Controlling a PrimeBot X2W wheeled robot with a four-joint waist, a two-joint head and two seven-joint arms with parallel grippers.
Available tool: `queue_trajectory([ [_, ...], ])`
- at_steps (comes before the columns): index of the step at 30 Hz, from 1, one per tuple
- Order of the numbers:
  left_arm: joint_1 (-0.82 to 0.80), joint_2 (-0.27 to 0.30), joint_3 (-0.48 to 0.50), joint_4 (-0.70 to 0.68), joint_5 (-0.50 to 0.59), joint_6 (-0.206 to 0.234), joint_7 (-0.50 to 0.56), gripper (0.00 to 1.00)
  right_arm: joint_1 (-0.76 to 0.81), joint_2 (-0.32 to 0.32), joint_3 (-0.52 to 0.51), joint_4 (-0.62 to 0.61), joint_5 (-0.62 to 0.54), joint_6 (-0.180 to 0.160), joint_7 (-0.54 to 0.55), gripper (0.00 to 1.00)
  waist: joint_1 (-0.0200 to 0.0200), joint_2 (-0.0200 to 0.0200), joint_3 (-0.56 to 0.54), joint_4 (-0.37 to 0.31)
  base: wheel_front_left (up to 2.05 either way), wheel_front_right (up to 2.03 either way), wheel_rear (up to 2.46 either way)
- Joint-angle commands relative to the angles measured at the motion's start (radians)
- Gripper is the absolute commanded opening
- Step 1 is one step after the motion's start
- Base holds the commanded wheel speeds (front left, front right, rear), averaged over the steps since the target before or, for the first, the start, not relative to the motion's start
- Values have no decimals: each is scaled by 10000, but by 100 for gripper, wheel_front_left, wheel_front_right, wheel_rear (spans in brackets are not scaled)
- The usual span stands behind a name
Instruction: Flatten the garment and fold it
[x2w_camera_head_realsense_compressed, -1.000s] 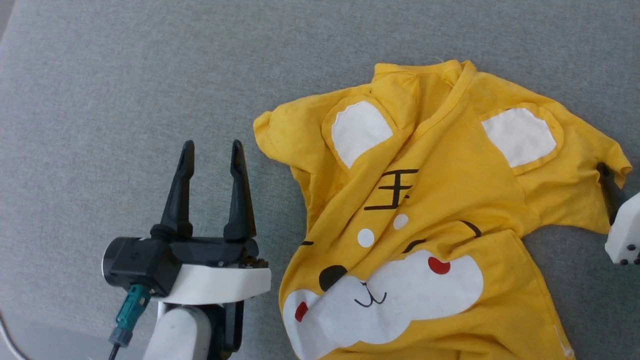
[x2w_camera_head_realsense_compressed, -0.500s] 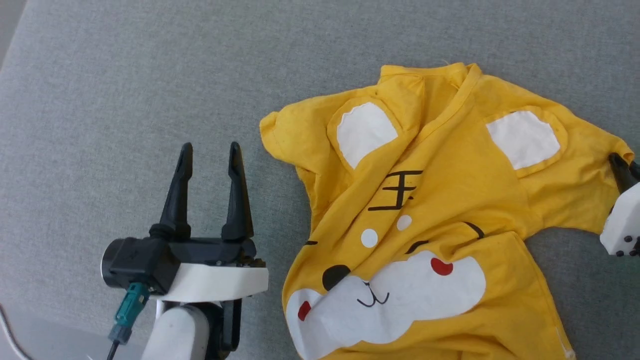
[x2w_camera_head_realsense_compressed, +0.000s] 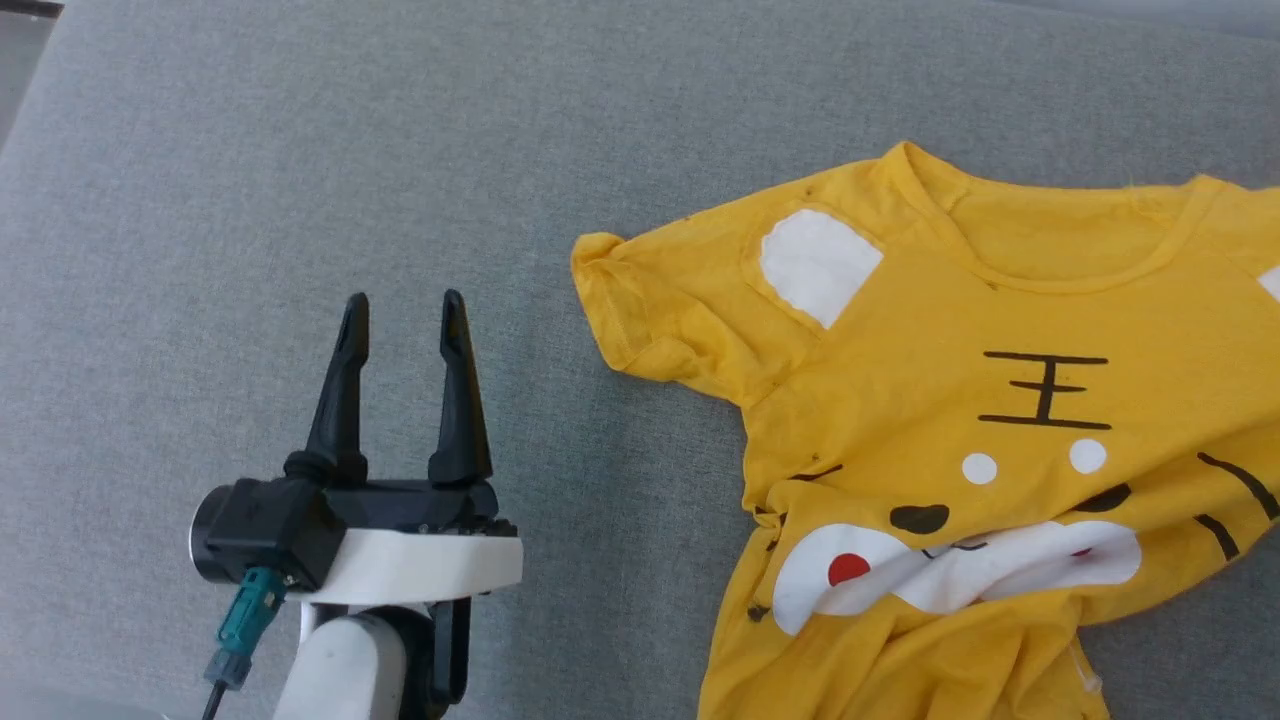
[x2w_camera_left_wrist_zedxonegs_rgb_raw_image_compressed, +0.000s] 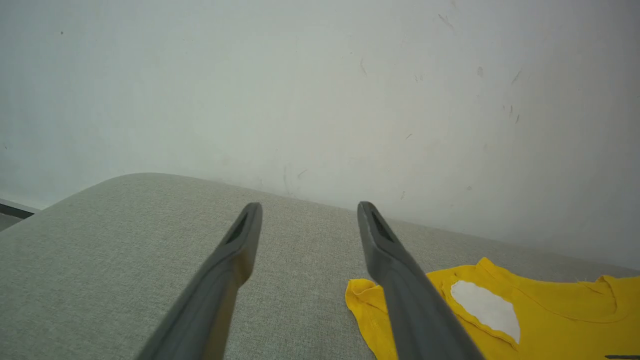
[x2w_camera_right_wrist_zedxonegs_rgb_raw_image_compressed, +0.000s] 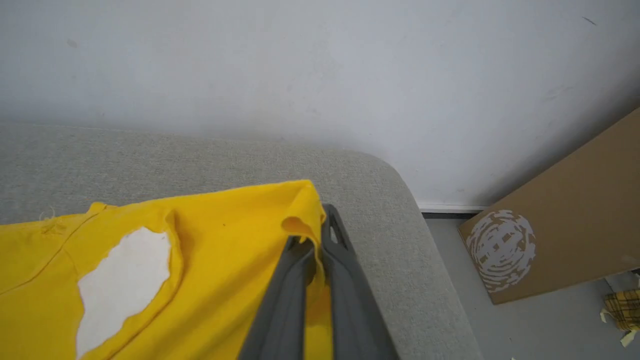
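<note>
Right pincer (x2w_camera_right_wrist_zedxonegs_rgb_raw_image_compressed: 320, 232): clenched on a sleeve hem of the garment (x2w_camera_head_realsense_compressed: 1000, 400), having shut within the last second. Shirt now drawn out toward it, collar opened, chest flatter than before. Lower part still bunched, so flattening seems part done. Left pincer (x2w_camera_head_realsense_compressed: 403, 298): released, idle, the free sleeve near its right side. Grey cushion (x2w_camera_head_realsense_compressed: 300, 150) beneath. Cardboard sheet (x2w_camera_right_wrist_zedxonegs_rgb_raw_image_compressed: 560, 220) on the floor beyond right pincer, no obstacle.

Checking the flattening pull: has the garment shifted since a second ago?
Yes. Against the left edge of the grey cushion, the garment has slid toward the robot's right and spread flatter, drawn by the right gripper shut on its sleeve.
</note>
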Motion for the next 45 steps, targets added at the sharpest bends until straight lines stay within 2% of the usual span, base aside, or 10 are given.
queue_trajectory([
  [1,132,-20,38,65,12,-118,-47,100,20,-52,-101,175,-109,-19,-139,0,0,0,-49,-49,0,0,0],
  [6,86,41,-7,298,-35,-340,-47,100,-112,127,-157,646,-281,-19,-488,0,0,0,-77,-79,0,0,0],
  [9,-295,336,-230,605,164,-592,261,100,-193,308,41,722,-259,-19,-599,0,0,0,-6,-64,0,0,0],
  [13,-1436,773,-657,997,523,-1030,1343,100,-335,283,303,651,-213,-19,-650,0,0,0,206,-31,0,0,0],
  [19,-3514,1020,-1425,2097,730,-1800,3647,100,-471,176,570,363,-112,-19,-525,0,0,0,513,-1,0,0,0],
  [28,-5161,862,-1834,3973,648,-2001,5822,100,-511,176,932,80,47,-19,-330,0,0,0,794,-143,0,0,0],
  [40,-5418,695,-1715,5376,-136,-1886,8149,100,-372,190,1032,-48,120,-19,-216,0,0,0,951,-238,0,0,0],
  [41,-5404,713,-1740,5410,-168,-1899,8320,47,-377,203,1053,-43,118,-19,-217,0,0,0,961,-245,0,0,0],
  [42,-5371,731,-1777,5457,-209,-1924,8506,0,-383,217,1074,-34,116,-19,-222,0,0,0,966,-253,0,0,0],
  [45,-5173,729,-1917,5525,-525,-2092,9129,0,-399,246,1137,11,104,-19,-246,0,0,0,959,-284,0,0,0],
])
